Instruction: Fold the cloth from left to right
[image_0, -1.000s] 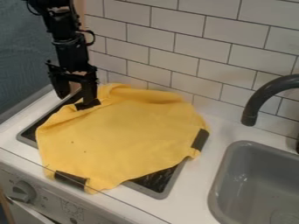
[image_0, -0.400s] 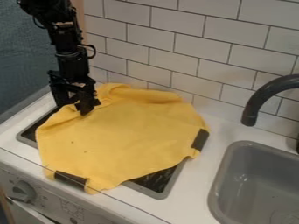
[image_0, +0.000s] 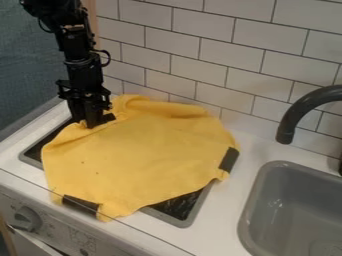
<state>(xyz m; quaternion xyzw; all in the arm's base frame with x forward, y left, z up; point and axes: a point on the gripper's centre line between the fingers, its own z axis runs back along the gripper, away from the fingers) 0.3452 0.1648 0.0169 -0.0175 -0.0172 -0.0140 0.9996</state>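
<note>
- Yellow fabric cloth (image_0: 140, 150): lies spread over black, grey-rimmed stovetop (image_0: 178, 207).
- Black two-finger gripper (image_0: 91, 124): narrow, pinching the cloth's upper-left edge.
- Step, as judged: grasp for folding; next move calls for lifting, then carrying that edge rightward.

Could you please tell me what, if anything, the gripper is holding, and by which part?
The gripper has its fingers closed on the yellow cloth, apparently pinching it by its upper-left edge in the camera view.

White tabletop (image_0: 228, 205); grey-rimmed stove (image_0: 179, 206) and grey sink (image_0: 284, 197) set in. Yellow cloth (image_0: 143, 155) spread over stove, edges onto tabletop.
</note>
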